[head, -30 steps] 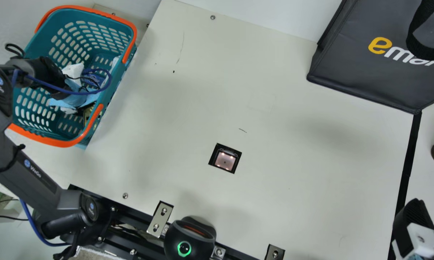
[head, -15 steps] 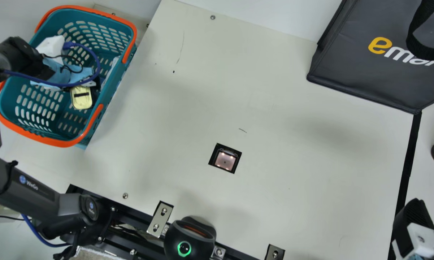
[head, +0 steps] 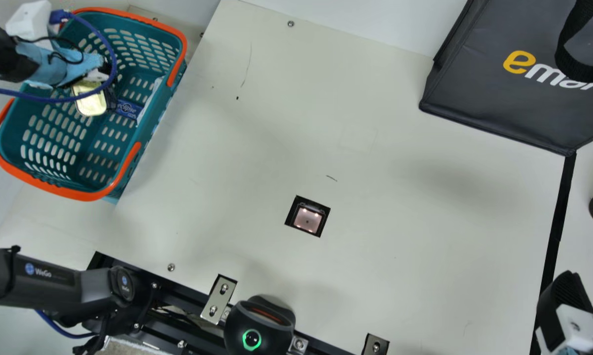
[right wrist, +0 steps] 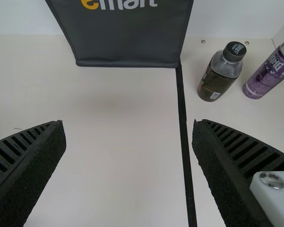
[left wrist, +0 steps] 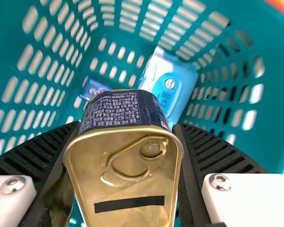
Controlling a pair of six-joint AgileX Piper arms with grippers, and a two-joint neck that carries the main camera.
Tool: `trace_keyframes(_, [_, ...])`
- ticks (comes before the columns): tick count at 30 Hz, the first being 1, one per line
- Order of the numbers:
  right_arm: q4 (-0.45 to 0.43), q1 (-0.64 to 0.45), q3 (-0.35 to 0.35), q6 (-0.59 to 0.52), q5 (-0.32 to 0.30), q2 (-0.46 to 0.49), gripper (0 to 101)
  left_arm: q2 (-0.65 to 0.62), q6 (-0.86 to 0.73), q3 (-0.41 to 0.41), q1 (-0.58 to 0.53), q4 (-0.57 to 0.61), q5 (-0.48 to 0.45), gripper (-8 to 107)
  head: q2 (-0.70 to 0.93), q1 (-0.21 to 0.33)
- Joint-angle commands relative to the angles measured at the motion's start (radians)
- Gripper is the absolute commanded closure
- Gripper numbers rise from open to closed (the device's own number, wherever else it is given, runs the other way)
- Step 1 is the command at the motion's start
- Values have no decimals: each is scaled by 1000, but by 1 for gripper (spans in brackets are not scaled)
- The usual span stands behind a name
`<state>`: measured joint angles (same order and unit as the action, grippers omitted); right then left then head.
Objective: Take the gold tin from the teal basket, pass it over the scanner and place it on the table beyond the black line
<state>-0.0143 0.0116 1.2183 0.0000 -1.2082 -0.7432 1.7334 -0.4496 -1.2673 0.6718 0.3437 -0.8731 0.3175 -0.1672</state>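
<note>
Main view: one teal basket [head: 92,153], left gripper [head: 88,91] and gold tin [head: 93,106] over its opening; basket wall stands between tin and scanner [head: 307,219]. Farther from basket – one dark bag [head: 503,93], black line [head: 555,227], right gripper [head: 564,301]. Cream tabletop [head: 375,162] beside basket, screws, few pen marks; pale wall [head: 355,19] behind.

Left wrist view: left gripper [left wrist: 128,127] closed firmly around tin; two packs in basket – small blue pack [left wrist: 93,89], pale-blue pack [left wrist: 168,85].

Right wrist view: right gripper [right wrist: 128,125] spread wide, holding nothing; one bottle [right wrist: 220,72], one purple can [right wrist: 272,71], across line from basket.

basket [head: 156,121] to scanner [head: 307,219]: open | past black line [head: 558,222]: 1 bottle [right wrist: 220,74], 1 can [right wrist: 270,73]
</note>
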Motion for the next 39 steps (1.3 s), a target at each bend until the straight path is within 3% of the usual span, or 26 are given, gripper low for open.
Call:
trace_keyframes(1, [0,0,0,0,0,0,6,-20,0,-23,-2,6,-32,107,4,29])
trace_keyframes(18, [0,0,0,0,0,0,6,-167,25,-136,-118,56,-202,107,4,29])
trace_keyframes(39, [0,0,0,0,0,0,6,-327,210,-47,-511,4,-284,107,4,29])
